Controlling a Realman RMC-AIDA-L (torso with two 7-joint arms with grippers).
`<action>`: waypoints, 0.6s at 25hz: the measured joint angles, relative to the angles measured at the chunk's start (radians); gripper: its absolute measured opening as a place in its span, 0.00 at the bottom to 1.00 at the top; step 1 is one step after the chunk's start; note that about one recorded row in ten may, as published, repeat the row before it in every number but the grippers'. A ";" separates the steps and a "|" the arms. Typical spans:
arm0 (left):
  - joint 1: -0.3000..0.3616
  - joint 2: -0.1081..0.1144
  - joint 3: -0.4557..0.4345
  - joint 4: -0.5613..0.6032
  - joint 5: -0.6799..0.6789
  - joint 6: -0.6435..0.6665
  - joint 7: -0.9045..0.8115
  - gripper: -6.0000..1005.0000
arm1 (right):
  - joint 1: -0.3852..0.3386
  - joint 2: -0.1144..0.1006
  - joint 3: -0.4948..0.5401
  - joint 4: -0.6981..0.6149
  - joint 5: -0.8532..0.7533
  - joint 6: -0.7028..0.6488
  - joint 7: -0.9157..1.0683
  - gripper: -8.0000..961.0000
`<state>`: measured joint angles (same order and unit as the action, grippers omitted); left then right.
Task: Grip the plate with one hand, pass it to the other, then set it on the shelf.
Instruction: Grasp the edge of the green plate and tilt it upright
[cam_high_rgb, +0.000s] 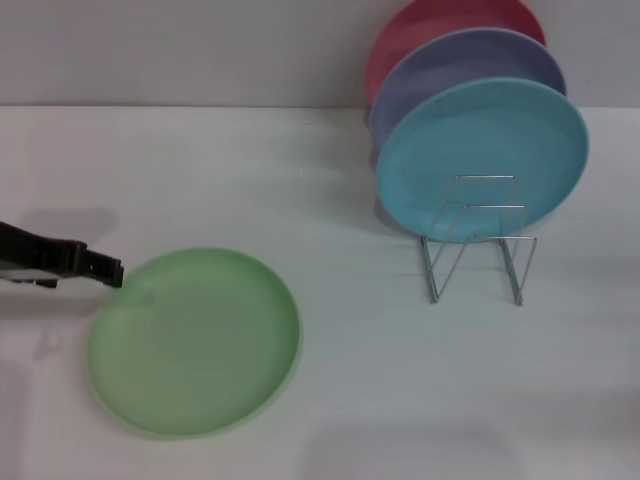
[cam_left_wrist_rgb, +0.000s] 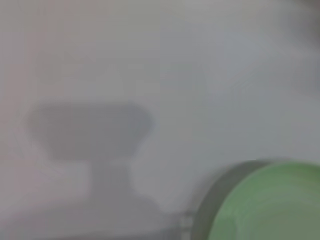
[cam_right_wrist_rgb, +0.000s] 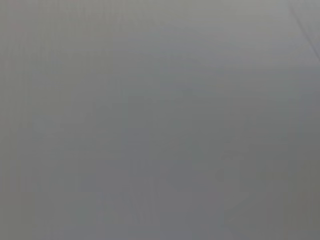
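Light green round plate (cam_high_rgb: 193, 342) with a shallow raised rim, lying flat near the front left of the white table (cam_high_rgb: 360, 350). Thin silver wire shelf (cam_high_rgb: 478, 240) with upright rectangular loops, standing toward the back right, well apart from the plate.

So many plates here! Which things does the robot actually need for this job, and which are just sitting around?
Needed: green plate flat on the table; wire rack; left gripper at the plate's edge.

Just there: blue plate, lavender plate and red plate, standing in the rack.
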<state>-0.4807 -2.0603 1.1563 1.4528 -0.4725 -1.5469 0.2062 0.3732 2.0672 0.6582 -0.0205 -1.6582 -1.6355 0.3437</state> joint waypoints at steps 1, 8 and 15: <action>-0.002 0.000 0.008 -0.002 0.009 -0.006 -0.010 0.84 | 0.004 0.000 0.000 -0.006 0.000 0.000 0.000 0.71; -0.010 -0.002 0.041 -0.055 0.022 -0.002 -0.044 0.83 | 0.020 -0.009 0.000 -0.019 0.000 0.006 0.000 0.71; -0.019 -0.003 0.072 -0.111 0.025 0.030 -0.047 0.83 | 0.022 -0.012 0.000 -0.025 0.000 0.006 0.000 0.71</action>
<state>-0.4998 -2.0629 1.2279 1.3413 -0.4474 -1.5170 0.1588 0.3953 2.0553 0.6580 -0.0452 -1.6582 -1.6292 0.3436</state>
